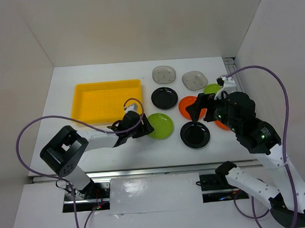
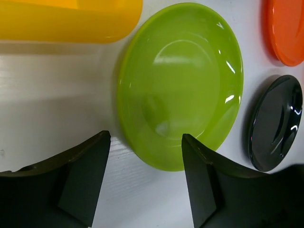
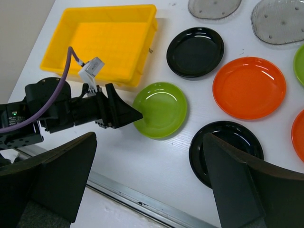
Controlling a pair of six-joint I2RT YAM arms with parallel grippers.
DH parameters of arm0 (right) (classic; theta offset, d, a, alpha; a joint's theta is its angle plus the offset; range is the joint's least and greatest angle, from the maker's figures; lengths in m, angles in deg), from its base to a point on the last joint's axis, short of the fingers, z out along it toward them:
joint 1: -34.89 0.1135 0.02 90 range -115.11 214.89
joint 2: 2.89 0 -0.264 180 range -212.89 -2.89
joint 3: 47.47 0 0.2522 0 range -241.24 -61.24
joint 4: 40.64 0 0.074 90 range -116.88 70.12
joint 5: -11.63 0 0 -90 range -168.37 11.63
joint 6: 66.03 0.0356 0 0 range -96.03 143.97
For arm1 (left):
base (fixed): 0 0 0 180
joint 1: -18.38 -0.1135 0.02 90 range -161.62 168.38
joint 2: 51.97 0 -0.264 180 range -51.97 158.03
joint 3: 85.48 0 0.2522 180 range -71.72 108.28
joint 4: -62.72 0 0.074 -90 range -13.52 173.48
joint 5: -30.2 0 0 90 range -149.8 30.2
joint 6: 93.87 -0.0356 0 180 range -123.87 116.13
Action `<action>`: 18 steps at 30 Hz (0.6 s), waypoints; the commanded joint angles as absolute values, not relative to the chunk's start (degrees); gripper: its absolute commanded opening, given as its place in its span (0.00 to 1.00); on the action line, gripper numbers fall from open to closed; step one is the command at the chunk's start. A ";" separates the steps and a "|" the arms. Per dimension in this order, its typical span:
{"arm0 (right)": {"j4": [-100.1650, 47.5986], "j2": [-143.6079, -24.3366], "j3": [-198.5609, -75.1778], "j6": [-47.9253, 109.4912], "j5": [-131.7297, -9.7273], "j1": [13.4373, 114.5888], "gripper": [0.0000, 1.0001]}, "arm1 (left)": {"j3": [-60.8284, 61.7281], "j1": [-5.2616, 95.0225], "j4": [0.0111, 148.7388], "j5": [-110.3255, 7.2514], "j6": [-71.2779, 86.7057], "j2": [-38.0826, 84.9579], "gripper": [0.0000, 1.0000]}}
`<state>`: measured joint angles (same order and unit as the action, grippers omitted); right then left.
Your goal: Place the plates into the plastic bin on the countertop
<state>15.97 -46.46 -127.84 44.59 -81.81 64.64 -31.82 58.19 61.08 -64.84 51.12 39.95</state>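
A lime green plate [image 1: 162, 125] [image 2: 185, 80] [image 3: 164, 109] lies on the countertop [image 1: 128, 146] just off the near right corner of the yellow plastic bin [image 1: 108, 100] [image 2: 66, 21] [image 3: 102, 42]. My left gripper [image 1: 145, 127] [image 2: 146, 137] [image 3: 133, 114] is low at the plate's left rim. It is open, with the rim between its jaws and a gap on each side. My right gripper [image 1: 197, 109] [image 3: 149, 138] hangs open and holds nothing, high above the other plates. No plates lie in the bin.
Two black plates [image 1: 164, 98] [image 1: 195, 135], an orange plate [image 1: 185, 106], two grey plates [image 1: 163, 74] [image 1: 194, 80] and another green one [image 1: 211, 89] lie right of the bin. A second orange plate [image 3: 298, 133] is mostly under the right arm. White walls enclose the counter.
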 commanded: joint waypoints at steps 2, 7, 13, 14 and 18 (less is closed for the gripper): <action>11.88 -45.69 -127.68 43.39 -81.35 64.59 1.00 | -29.28 60.39 62.66 -72.70 54.75 40.76 0.70; 11.88 -45.69 -127.68 43.39 -81.36 64.59 1.00 | -28.74 61.01 65.58 -76.23 58.35 41.90 0.50; 11.88 -45.17 -127.68 43.39 -81.36 64.59 1.00 | -29.80 61.54 65.58 -78.16 60.38 43.74 0.41; 11.88 -44.64 -127.68 43.39 -81.36 64.59 1.00 | -29.80 61.54 65.58 -78.17 60.38 44.27 0.28; 12.41 -44.64 -127.15 43.39 -81.97 64.59 1.00 | -29.27 62.15 65.50 -78.17 61.00 45.59 0.18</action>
<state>15.95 -45.37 -127.45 44.39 -81.62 64.62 -29.76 61.47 63.53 -76.29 60.80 43.36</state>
